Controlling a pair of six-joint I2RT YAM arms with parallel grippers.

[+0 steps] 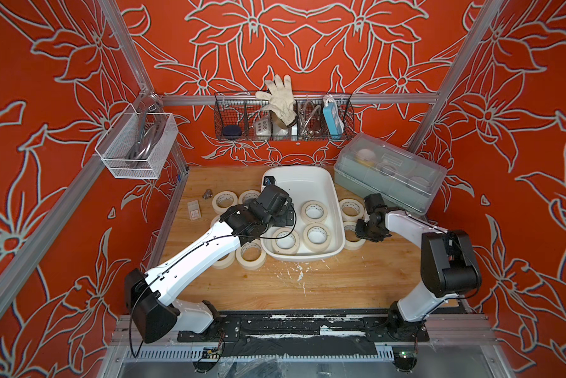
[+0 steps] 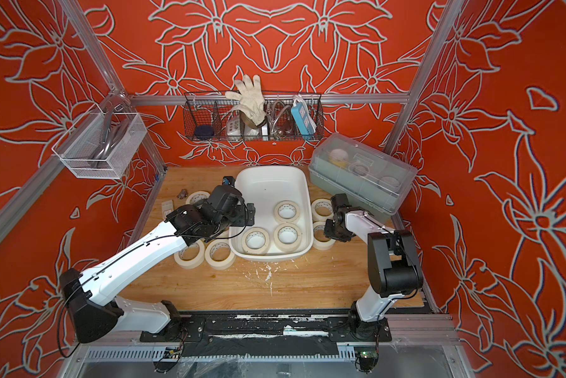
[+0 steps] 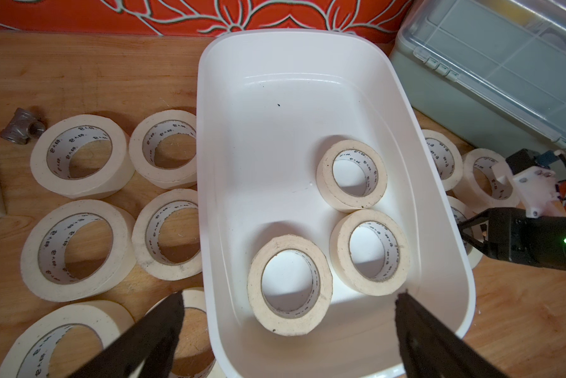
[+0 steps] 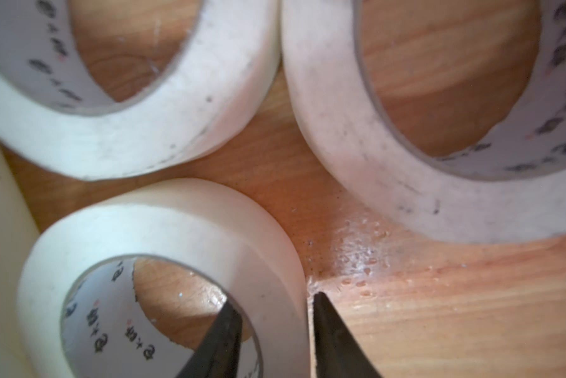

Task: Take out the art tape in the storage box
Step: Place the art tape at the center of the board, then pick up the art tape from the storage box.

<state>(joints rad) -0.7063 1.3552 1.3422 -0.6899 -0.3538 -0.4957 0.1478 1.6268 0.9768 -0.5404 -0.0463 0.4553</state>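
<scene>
Since three tape rolls (image 3: 340,243) lie flat in the near half of the big white box (image 3: 275,108) (holes up, like little rings), while more rolls sit out on the wooden table (image 1: 308,288) on both sides of it, the job looks partly done. The left arm (image 1: 193,258) reaches over the left side of the box, and the right arm (image 1: 406,222) is outside it, on the right. So the left gripper (image 3: 290,298) is the closer one. Its fingers are spread as wide as they go, and the near roll (image 3: 288,322) sits right below the gap between them. A roll is round, so it has no long side. I think one finger must go down into the hole and one outside the wall. The right gripper (image 4: 273,299) is low at a table roll (image 4: 164,222) beside the box, with one finger in the hole and one just outside. Those fingers are close together, but I cannot tell if they pinch the wall or only stand by it. In both top views the left arm covers some rolls on the table and partly hides its own fingers. How high they hang over the near roll is hard to tell. The right wrist view is blurry and cuts the table roll off.
</scene>
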